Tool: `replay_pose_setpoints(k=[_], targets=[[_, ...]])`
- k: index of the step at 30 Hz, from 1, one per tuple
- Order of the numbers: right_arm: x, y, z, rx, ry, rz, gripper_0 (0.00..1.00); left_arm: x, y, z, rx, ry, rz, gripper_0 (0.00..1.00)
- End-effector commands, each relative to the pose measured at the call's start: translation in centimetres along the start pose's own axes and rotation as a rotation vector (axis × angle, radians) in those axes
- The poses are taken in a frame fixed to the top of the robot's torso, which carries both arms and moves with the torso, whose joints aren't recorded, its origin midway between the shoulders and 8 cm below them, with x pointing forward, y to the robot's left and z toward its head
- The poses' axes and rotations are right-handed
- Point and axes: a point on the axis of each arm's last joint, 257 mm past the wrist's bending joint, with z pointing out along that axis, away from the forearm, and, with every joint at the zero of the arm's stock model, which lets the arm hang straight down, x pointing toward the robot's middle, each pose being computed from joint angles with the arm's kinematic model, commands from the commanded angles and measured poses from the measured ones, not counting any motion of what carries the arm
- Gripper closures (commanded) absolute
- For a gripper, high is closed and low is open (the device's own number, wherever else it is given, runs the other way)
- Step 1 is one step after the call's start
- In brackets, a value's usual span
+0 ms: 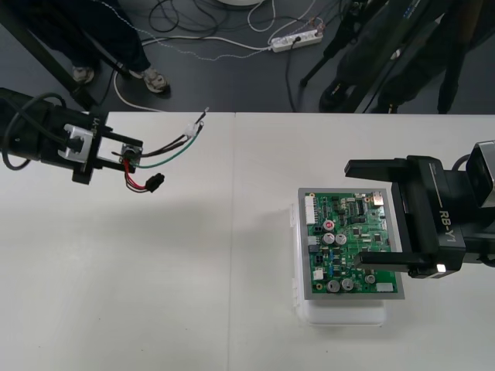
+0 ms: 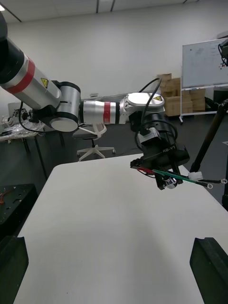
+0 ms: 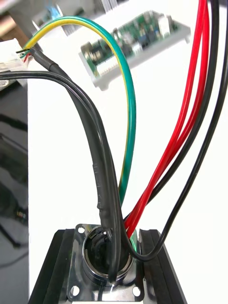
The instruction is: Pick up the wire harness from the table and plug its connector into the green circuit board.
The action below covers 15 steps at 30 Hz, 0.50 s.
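My left gripper (image 1: 116, 158) is at the table's left side, shut on the wire harness's round metal socket (image 1: 130, 157) and holding it above the table. In the left wrist view the flanged socket (image 3: 102, 259) sits between the black fingers (image 3: 50, 270). Green, red and black wires (image 3: 128, 118) rise from it. The small black plug (image 1: 155, 182) hangs free on the red wires. The green circuit board (image 1: 348, 247) on its white base (image 1: 340, 313) stands at the right. My right gripper (image 1: 356, 213) hovers open over the board, its fingers (image 2: 209, 261) wide apart.
The harness's green wire ends in a metal ring lug beside a white connector (image 1: 193, 131) on black wires, near the table's far edge. Bare table lies between the left gripper (image 2: 164, 164) and the board (image 3: 133, 42). Cables and a power strip (image 1: 296, 40) lie on the dark floor beyond.
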Motion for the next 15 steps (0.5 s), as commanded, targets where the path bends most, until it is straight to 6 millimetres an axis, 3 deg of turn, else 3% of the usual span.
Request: replay_pose_setpoints(k=[1, 15], targets=[[-0.7, 0.8, 0.8, -0.019, -0.015, 0.018, 0.0, -3.1, -0.4, 2.6, -0.023, -0.149, -0.189, 1.0], [-0.7, 0.8, 0.8, -0.019, -0.015, 0.018, 0.0, -6.9, -1.6, 7.8, -0.031, -0.386, -0.537, 1.0]])
